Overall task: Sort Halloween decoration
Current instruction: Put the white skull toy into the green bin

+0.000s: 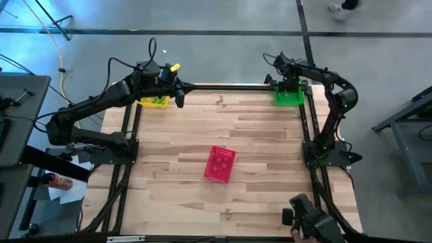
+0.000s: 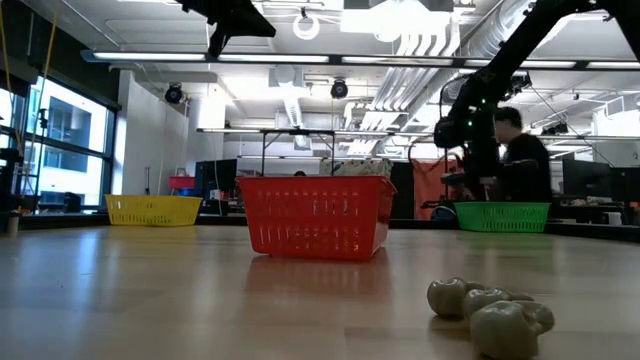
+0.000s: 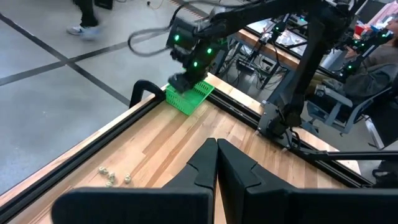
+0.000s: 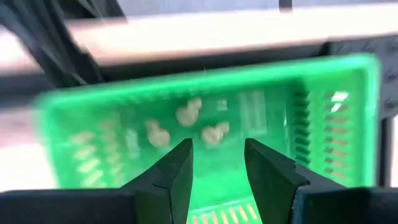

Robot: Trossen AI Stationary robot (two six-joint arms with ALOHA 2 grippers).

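My right gripper (image 4: 217, 165) hangs over the green basket (image 4: 205, 118) at the upper right of the high view, its fingers parted with nothing between them. Three pale trinkets (image 4: 189, 127) lie on that basket's floor. My left gripper (image 3: 216, 158) is pinched shut and empty, beside the yellow basket (image 1: 154, 102) at upper left. The pink basket (image 1: 220, 164) sits mid-table. More trinkets (image 2: 490, 310) lie loose on the wood at the high view's lower centre.

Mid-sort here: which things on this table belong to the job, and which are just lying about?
In the job:
- trinkets in green basket
- loose trinkets at far edge
- trinkets at near edge
- green basket
- yellow basket
- pink basket

Lying about:
- orange bottle beside the table
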